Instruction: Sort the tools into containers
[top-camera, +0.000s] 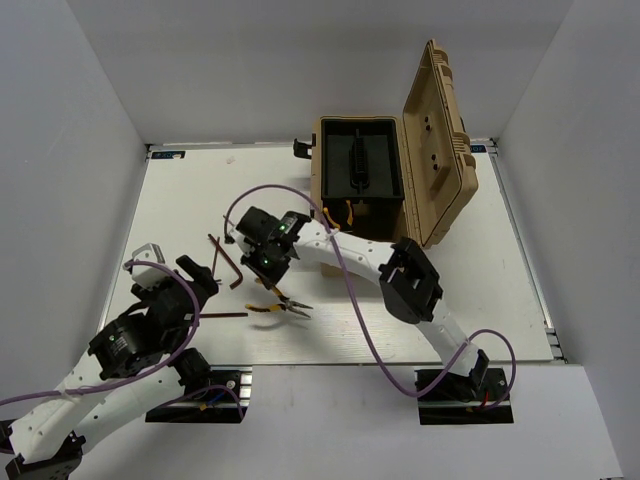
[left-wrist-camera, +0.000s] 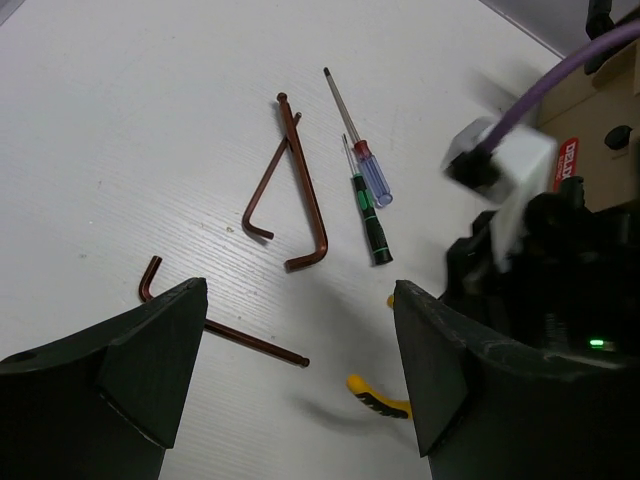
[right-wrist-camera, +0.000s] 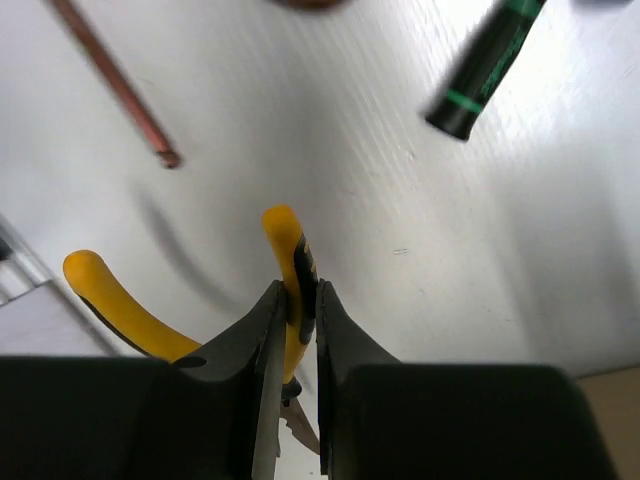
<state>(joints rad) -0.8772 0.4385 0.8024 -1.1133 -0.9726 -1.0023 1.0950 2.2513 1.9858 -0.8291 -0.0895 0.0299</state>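
Observation:
My right gripper (right-wrist-camera: 297, 295) is shut on one yellow-and-black handle of the pliers (right-wrist-camera: 293, 250), held just above the table; it also shows in the top view (top-camera: 268, 268), with the pliers (top-camera: 282, 306) hanging below it. The pliers' other handle (left-wrist-camera: 375, 395) shows in the left wrist view. My left gripper (left-wrist-camera: 300, 380) is open and empty, near the table's front left (top-camera: 185, 285). Two brown hex keys (left-wrist-camera: 305, 190) lie crossed; a third one (left-wrist-camera: 225, 332) lies nearer. A blue-handled screwdriver (left-wrist-camera: 375, 180) and a green-and-black one (left-wrist-camera: 372, 225) lie side by side. The tan toolbox (top-camera: 325, 170) stands open at the back.
The toolbox lid (top-camera: 440, 140) stands upright on the box's right side. The right arm (top-camera: 410, 280) reaches diagonally across the table's middle, with its purple cable looping above it. White walls close in the table on the left, back and right.

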